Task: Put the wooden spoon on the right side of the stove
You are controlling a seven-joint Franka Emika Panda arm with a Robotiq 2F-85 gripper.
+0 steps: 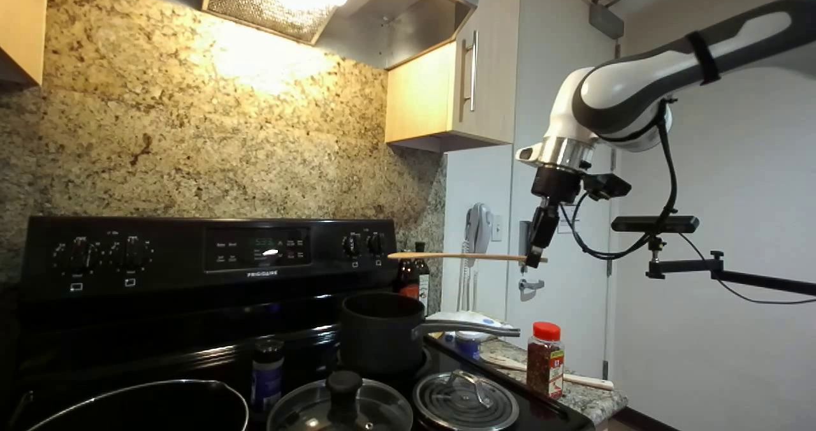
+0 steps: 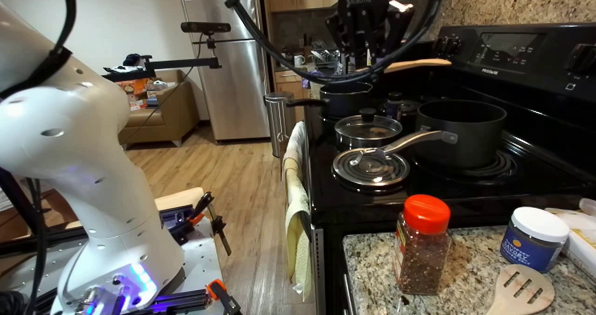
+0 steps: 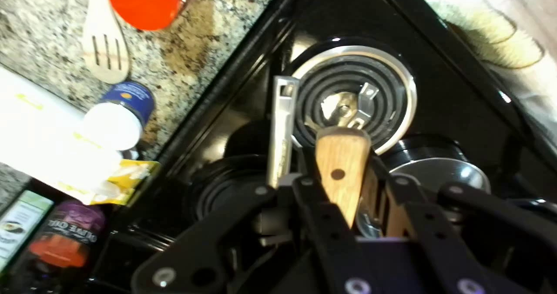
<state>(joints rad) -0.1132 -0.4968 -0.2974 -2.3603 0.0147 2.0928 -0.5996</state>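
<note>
Aloft, the black two-fingered claw [image 1: 534, 258] was clamped on the long, tan wooden spoon [image 1: 462, 256] near one end, holding it nearly level over the glossy black stove [image 2: 428, 187]. A dark grey saucepan [image 2: 458, 140] occupied its far right burner [image 2: 489, 169]. To the right, a speckled granite counter [image 2: 372, 268] bore a red-capped spice jar [image 2: 423, 254] (a slotted wooden turner [image 2: 503, 296] lay near it). Across the wood-plank floor [image 2: 247, 203] stood a steel refrigerator [image 2: 228, 86].

kitchen, prob. in a home: frigidaire elec. coil range [image 1: 178, 262], range hood [image 1: 408, 20], wall cab. [image 1: 421, 93] & granite backsplash [image 1: 191, 138]. s/s fridge [image 2: 237, 91] & brown upholstered seat [image 2: 184, 110] share the same rm.
</note>
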